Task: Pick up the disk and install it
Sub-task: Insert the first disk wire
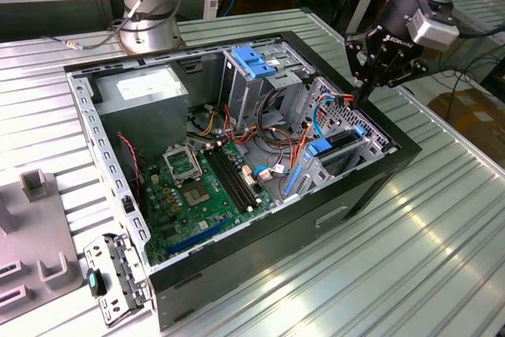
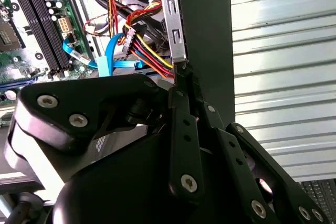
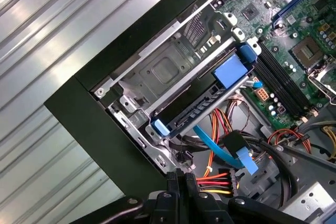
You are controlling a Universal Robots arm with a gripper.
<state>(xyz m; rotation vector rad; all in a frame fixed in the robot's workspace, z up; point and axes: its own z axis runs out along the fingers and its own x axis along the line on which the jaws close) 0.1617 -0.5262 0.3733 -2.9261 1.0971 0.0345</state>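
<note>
Blue-railed flat dark disk (image 3: 202, 106) already lies in the grey metal drive bay (image 3: 157, 72) at the case's corner; black gripper (image 1: 364, 86), fingers pressed together on the orange cables, hangs just above

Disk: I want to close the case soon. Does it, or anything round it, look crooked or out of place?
Nothing stands out. The disk lies level in its metal bay by the case wall, with its blue rails in line with the frame. The shut gripper hangs nearby, holding the orange cables.
</note>
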